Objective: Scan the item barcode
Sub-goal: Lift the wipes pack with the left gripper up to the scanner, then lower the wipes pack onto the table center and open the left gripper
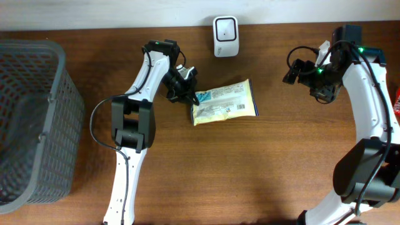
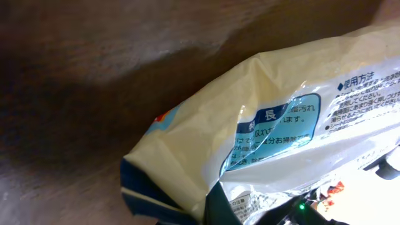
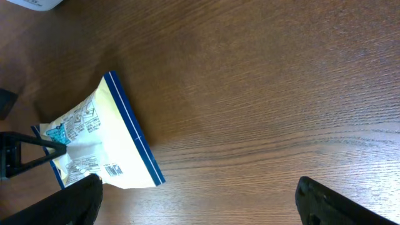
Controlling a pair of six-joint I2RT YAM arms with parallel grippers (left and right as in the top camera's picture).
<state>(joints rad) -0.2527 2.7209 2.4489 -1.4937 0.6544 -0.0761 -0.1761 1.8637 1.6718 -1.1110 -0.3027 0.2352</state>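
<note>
A pale yellow item pouch [image 1: 225, 103] with blue edges lies flat at the middle of the table, and its barcode [image 3: 113, 170] faces up near one end. My left gripper [image 1: 189, 95] is shut on the pouch's left end, where the film [image 2: 281, 125] bunches up close to the lens. The white scanner [image 1: 225, 35] stands upright at the back edge, behind the pouch. My right gripper [image 1: 292, 70] hovers to the right of the pouch, open and holding nothing. Its two dark fingertips [image 3: 81, 200] stand far apart over bare wood.
A large grey mesh basket [image 1: 62, 81] fills the left side of the table. A red object [image 1: 397, 100] peeks in at the right edge. A strip of the scanner [image 3: 31, 3] shows at the top left of the right wrist view.
</note>
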